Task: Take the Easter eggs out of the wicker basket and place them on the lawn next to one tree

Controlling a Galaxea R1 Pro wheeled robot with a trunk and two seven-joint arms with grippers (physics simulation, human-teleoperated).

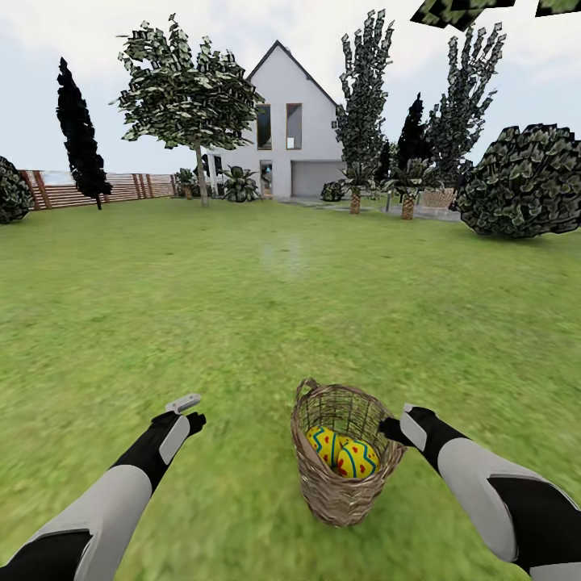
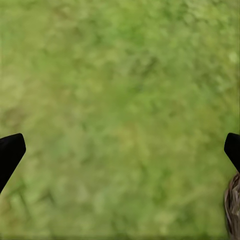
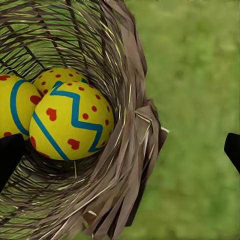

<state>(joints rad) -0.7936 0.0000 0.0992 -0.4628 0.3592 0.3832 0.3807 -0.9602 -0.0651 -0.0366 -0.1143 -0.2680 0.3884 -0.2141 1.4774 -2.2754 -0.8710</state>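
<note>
Hovering, right gripper: over the wicker basket rim on its right side; fingers spread wide, nothing held, no contact visible.
Right wrist detail: fingertips at opposite frame edges, one above the basket interior, the other above grass outside the wall.
Left gripper: fingers spread wide in its wrist view, nothing held, above bare lawn, well apart from the basket's left side.
Basket: one, upright on the lawn, between the two arms, nearer the right.
Easter eggs: head view resolves two, touching, down inside the basket; right wrist view shows three, packed together at the bottom.
Left wrist extra: sliver of basket weave at the frame edge beside one fingertip; otherwise grass.
Head view extra: white house far across the lawn, wooden fence at left, thin-trunked tree near it, dark bush at right.
Trunk matching a thick mottled tree: cannot tell from these views.
</note>
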